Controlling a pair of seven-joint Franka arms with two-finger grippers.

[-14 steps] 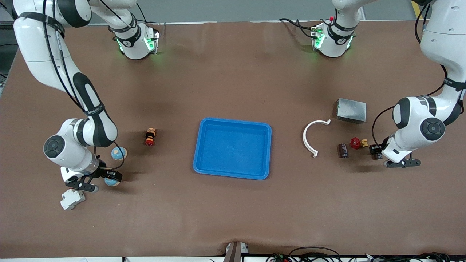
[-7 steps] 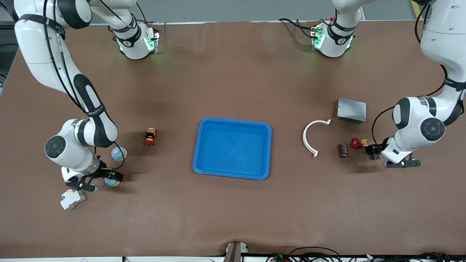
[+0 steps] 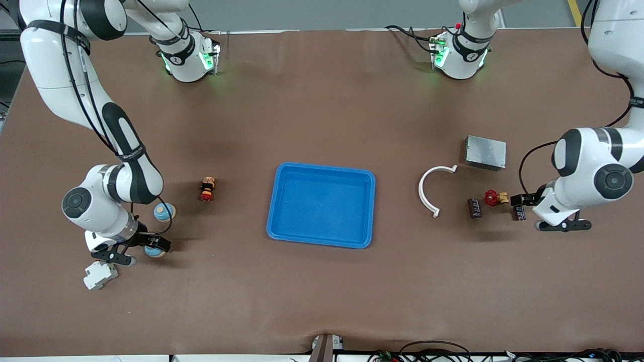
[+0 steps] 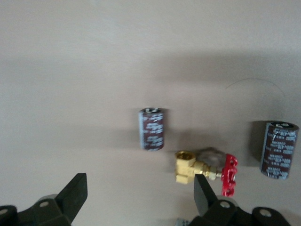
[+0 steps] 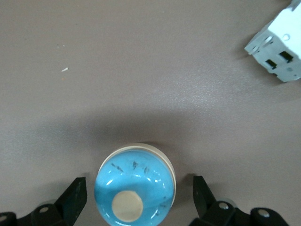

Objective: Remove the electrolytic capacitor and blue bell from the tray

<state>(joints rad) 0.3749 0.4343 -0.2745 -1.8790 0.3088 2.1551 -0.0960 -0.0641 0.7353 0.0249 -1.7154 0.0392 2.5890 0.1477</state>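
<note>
Plainly, the tray (image 3: 322, 205) lies empty, and both task items sit on the table well apart from it, so what matters now is clearance for lifting away. The electrolytic capacitor (image 3: 519, 212) rests at about three o'clock from the tray, toward the left arm's end. It lies on its side, with its long axis roughly on the front view's twelve-to-six line. The left gripper (image 4: 139, 197) hangs high over it with jaws spread wide, holding nothing, and a brass valve (image 4: 204, 172) sits just beside one finger. The blue bell (image 5: 135, 186) stands at about eight o'clock from the tray. It is between the fingers of the right gripper (image 3: 146, 249), whose jaws gape wide with a gap on each side.
</note>
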